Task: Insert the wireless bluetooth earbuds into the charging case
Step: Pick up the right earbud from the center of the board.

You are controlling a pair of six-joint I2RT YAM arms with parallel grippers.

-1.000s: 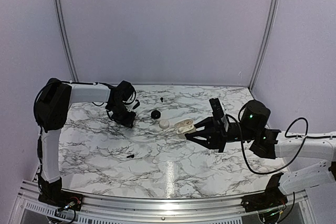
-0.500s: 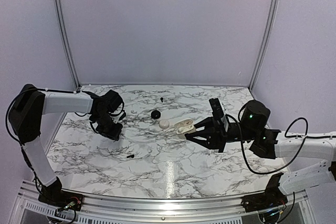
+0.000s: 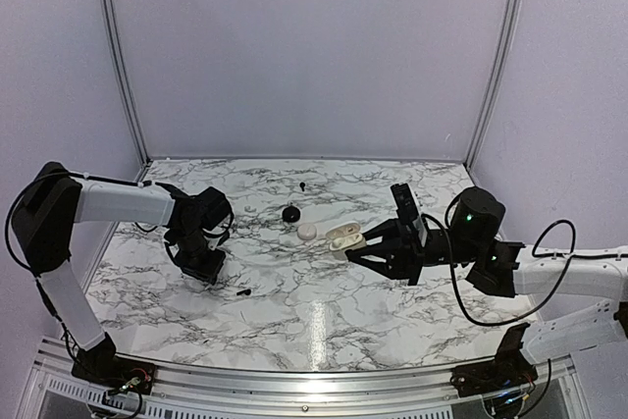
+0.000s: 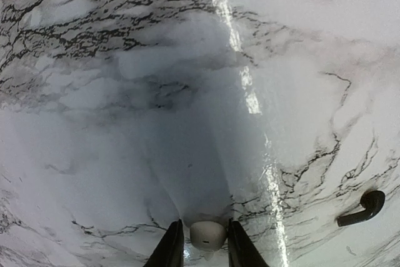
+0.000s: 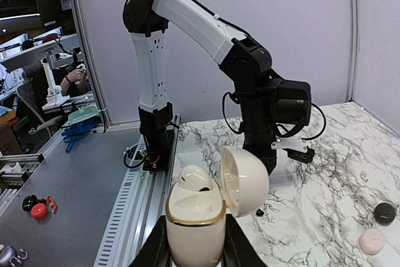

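Over the left half of the desk (image 3: 324, 321), the left hand (image 3: 203, 269) hangs low, fingers pointing down at the marble. Fingers stand narrow, with a pale bit (image 4: 207, 234) between the tips. Can't tell if it's gripped or only sitting there; the wrist view cuts off too low.

One black earbud (image 3: 243, 292) lies flat on the desk at 4 o'clock from the left hand in the top view, near it but not touching. In the left wrist view it's at roughly 3 o'clock from the fingertips, curved stem visible.

A second earbud (image 3: 302, 186) lies far back on the desk, at 1 o'clock from the black puck (image 3: 290, 214). A white round piece (image 3: 307, 232) sits just beside the puck at 5 o'clock.

The right hand (image 3: 355, 242) is clamped on the charging case (image 5: 195, 217), fingers on both sides of its lower shell. It holds the case off the desk at 3 o'clock from the white round piece. The case is upright in the right wrist view, gold rim showing. Its lid (image 5: 245, 179) is swung open to 2 o'clock, cream inside.
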